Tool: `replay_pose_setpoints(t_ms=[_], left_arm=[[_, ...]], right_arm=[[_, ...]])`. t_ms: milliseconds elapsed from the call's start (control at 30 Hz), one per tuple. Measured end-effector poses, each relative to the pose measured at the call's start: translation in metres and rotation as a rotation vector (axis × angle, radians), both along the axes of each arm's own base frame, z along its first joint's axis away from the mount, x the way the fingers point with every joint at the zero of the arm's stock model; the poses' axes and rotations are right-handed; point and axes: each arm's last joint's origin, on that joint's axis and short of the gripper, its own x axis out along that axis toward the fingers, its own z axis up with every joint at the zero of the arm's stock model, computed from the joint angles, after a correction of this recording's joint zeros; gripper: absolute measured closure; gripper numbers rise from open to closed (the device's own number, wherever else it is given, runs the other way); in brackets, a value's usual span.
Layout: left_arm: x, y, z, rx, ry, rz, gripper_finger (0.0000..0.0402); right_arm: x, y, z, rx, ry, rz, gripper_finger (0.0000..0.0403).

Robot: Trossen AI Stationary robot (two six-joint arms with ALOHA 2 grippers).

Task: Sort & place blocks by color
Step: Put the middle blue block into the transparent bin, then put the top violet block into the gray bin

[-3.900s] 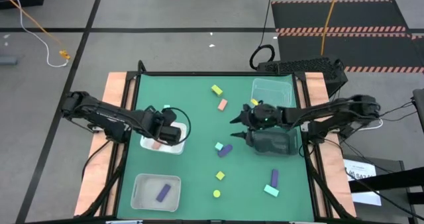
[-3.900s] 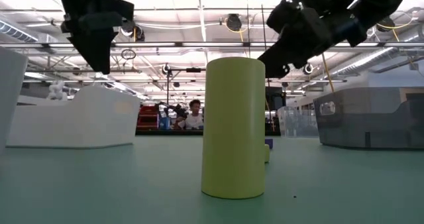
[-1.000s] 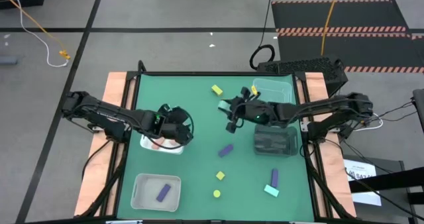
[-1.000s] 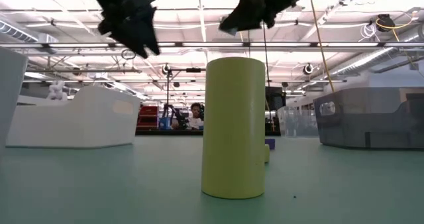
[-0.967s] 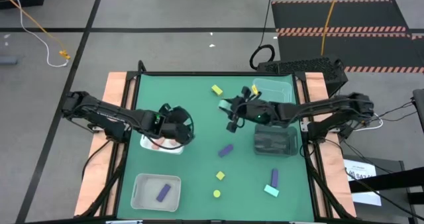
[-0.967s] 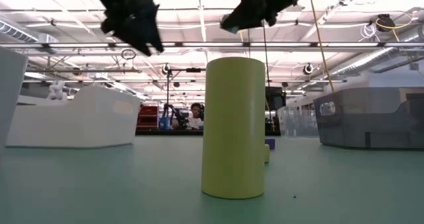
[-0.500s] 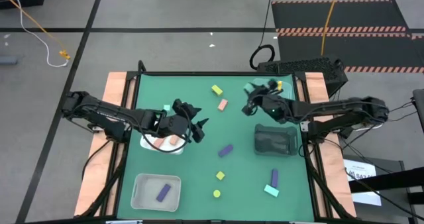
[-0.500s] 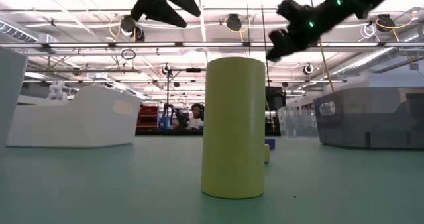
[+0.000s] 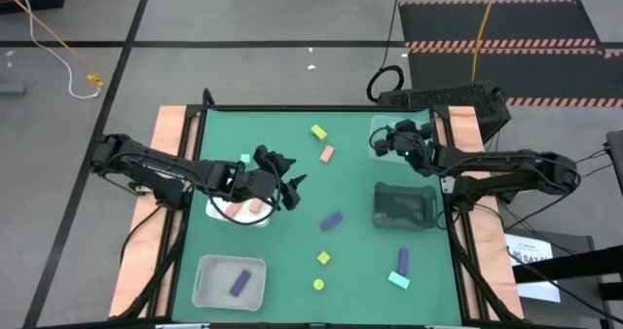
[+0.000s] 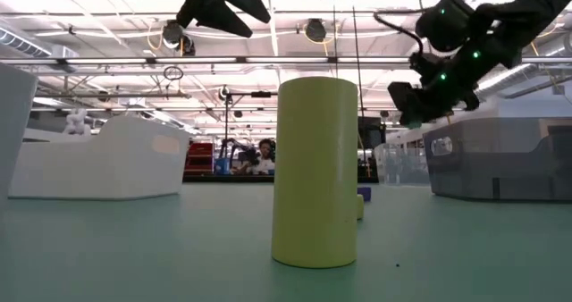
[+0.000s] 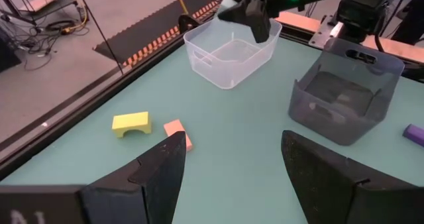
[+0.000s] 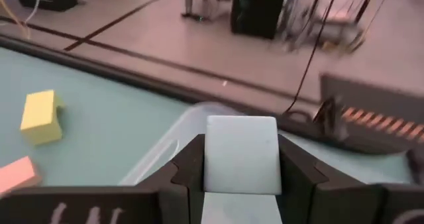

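One mint green block [image 12: 240, 155] sits clamped in the right gripper [image 9: 393, 141] over the clear tray [image 9: 425, 129]; next comes lowering and release. Beside the white tray [image 9: 216, 210], the left gripper [image 9: 286, 187] gapes wide, empty.

- Four trays: dark tray [image 9: 404, 205], clear tray [image 9: 421, 127] just beyond it, white tray [image 9: 216, 212] and frosted tray [image 9: 206, 282] well across from it.
- Three yellow pieces: arch [image 9: 318, 131], cube [image 9: 323, 258], cylinder [image 9: 318, 284].
- Three purple bars: first bar [image 9: 332, 220] beside the dark tray, second bar [image 9: 403, 261] nearer than it, third bar [image 9: 240, 283] in the frosted tray.
- Three mint blocks: loose mint block [image 9: 398, 279] by the second purple bar, another just beyond the white tray, held mint block [image 12: 240, 154] in the right gripper [image 12: 240, 177].
- Pink blocks: pink block [image 9: 327, 154] on the mat, at least one more [image 9: 255, 206] in the white tray.
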Motion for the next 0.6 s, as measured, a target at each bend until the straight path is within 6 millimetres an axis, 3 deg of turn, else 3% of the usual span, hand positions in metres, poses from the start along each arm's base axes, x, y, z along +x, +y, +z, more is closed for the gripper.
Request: replay_pose_setpoints(t_ms=[233, 400, 600], left_arm=[[0.000, 0.000, 0.000, 0.004, 0.003, -0.002, 0.0151], [0.000, 0.000, 0.000, 0.016, 0.011, -0.010, 0.0151], [0.000, 0.000, 0.000, 0.023, 0.015, -0.014, 0.0151]], right_arm=[[-0.013, -0.004, -0.022, 0.149, -0.081, -0.006, 0.0289], [-0.021, -0.002, -0.035, 0.197, -0.097, -0.036, 0.0223], [-0.016, -0.001, -0.034, 0.229, -0.118, 0.101, 0.0160]])
